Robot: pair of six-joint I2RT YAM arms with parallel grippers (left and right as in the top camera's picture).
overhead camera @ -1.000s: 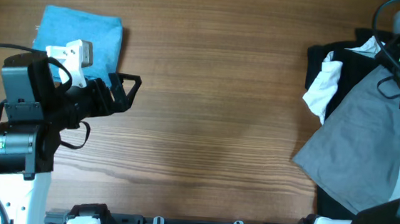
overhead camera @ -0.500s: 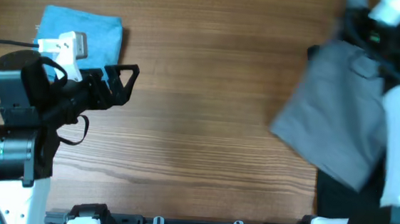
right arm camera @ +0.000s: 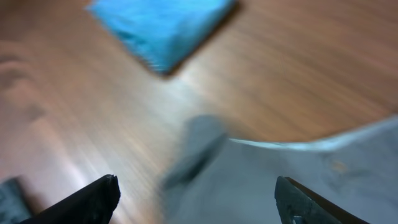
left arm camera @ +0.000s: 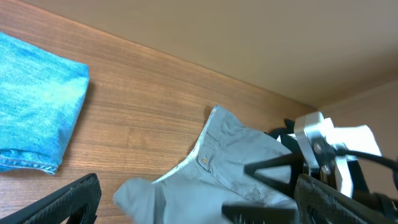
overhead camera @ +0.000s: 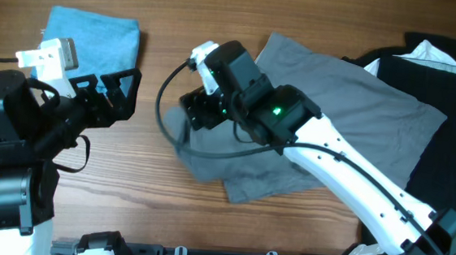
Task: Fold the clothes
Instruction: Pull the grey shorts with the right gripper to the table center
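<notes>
A: Where do we place the grey shorts (overhead camera: 336, 103)?

B: We see them spread over the middle of the table (overhead camera: 261, 16), running right to the black piece (overhead camera: 440, 120), with the white piece (overhead camera: 426, 51) at that garment's far edge. Their left end is rumpled, and the waistband button (left arm camera: 204, 160) shows in the left wrist view.

A: And the right gripper (right arm camera: 196, 186)?

B: It hangs over that rumpled left end with its fingers spread wide and nothing clamped between them. The wrist view is badly blurred, so we cannot tell whether the grey cloth below touches either finger.

A: What of the other arm?

B: The left gripper (overhead camera: 133, 94) is also spread wide and empty, off to the left of the shorts and apart from them. The folded light-blue piece (overhead camera: 96, 40) lies at the far left, partly under that arm.
</notes>
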